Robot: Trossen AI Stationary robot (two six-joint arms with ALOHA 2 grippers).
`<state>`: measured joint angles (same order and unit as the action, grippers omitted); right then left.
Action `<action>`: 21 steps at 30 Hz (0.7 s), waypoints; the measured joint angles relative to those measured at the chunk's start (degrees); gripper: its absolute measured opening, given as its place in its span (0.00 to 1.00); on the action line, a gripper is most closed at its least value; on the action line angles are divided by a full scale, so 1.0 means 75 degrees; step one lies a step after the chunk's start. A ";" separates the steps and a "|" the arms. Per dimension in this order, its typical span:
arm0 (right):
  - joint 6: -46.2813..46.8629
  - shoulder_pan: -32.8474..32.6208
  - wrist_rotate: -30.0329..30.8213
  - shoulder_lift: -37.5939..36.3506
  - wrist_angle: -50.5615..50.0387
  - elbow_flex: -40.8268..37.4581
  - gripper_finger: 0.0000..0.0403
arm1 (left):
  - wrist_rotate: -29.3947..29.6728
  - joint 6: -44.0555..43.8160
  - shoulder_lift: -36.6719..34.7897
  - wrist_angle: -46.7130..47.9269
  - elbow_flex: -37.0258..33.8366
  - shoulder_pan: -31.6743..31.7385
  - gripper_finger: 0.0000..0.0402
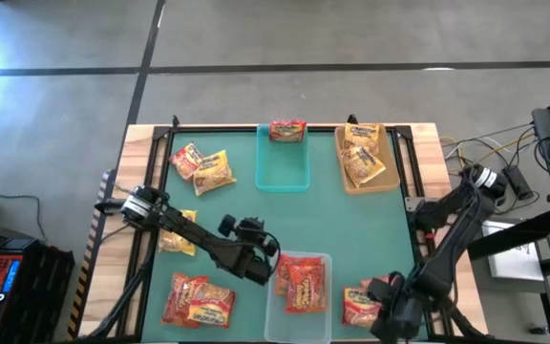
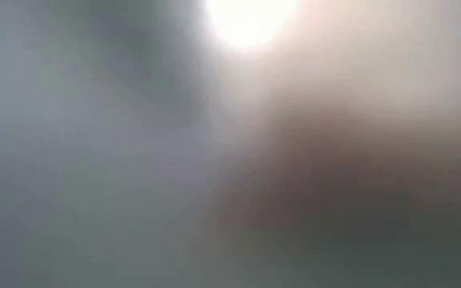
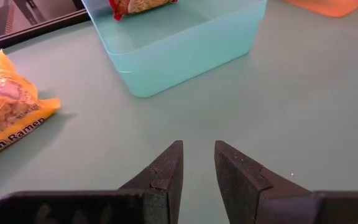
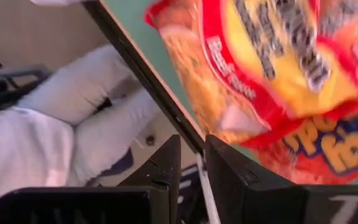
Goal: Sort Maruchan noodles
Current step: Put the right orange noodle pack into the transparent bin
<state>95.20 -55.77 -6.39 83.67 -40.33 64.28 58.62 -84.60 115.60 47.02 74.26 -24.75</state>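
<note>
From above I see the left gripper [image 1: 262, 270] low over the green mat [image 1: 351, 229], just left of the clear bin [image 1: 273, 306] that holds red packets [image 1: 304, 284]. The right gripper [image 1: 392, 308] sits at the near right corner beside more packets [image 1: 361, 304]. The teal bin [image 1: 283, 170] at centre far has one packet [image 1: 286, 130] at its far end; the tan bin [image 1: 348, 182] to its right holds yellow ones [image 1: 362, 153]. Loose packets lie far left [image 1: 202, 168] and near left [image 1: 197, 300].

Low view: washed out, I can tell nothing.

Left wrist: claw released, a narrow gap, nothing in it, pointing toward the teal bin [image 3: 185, 56]; yellow packet [image 3: 8, 106] off to the side.

Right wrist: fingers [image 4: 166, 171] nearly together, empty, at the mat's edge bar [image 4: 148, 87]; red packet [image 4: 260, 68] just beyond. A person's pale trouser legs show past the table.
</note>
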 joint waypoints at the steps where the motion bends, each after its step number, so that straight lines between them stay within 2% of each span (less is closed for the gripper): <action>1: 0.0085 -0.0059 -0.0064 0.0099 0.0028 0.0022 0.16 | -0.0002 0.0001 -0.0004 0.0014 0.0000 -0.0013 0.19; 5: 0.0486 -0.0170 -0.0743 0.0575 0.0017 0.0021 0.16 | -0.0008 0.0004 -0.0015 0.0085 0.0000 -0.0029 0.19; 8: 0.0348 -0.0182 -0.1154 0.1008 -0.0106 0.0013 0.16 | -0.0008 0.0005 -0.0021 0.0082 0.0000 -0.0028 0.19; 12: -0.0239 -0.0154 -0.1176 0.1429 -0.0708 0.0016 0.16 | -0.0008 0.0007 -0.0027 0.0082 0.0000 -0.0026 0.19; 15: -0.0529 -0.0059 -0.1170 0.1601 -0.1798 0.0016 0.16 | -0.0014 0.0006 -0.0027 0.0082 0.0000 -0.0026 0.19; 18: -0.0801 0.0080 -0.0777 0.1698 -0.2907 0.0007 0.16 | -0.0014 0.0007 -0.0027 0.0081 0.0000 -0.0026 0.19; 21: -0.1248 0.0284 0.0178 0.1690 -0.3486 -0.0028 0.16 | -0.0016 0.0007 -0.0027 0.0082 0.0000 -0.0023 0.19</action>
<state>85.84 -53.65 -5.06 96.35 -66.48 64.08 58.50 -84.55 115.39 47.64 74.26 -24.93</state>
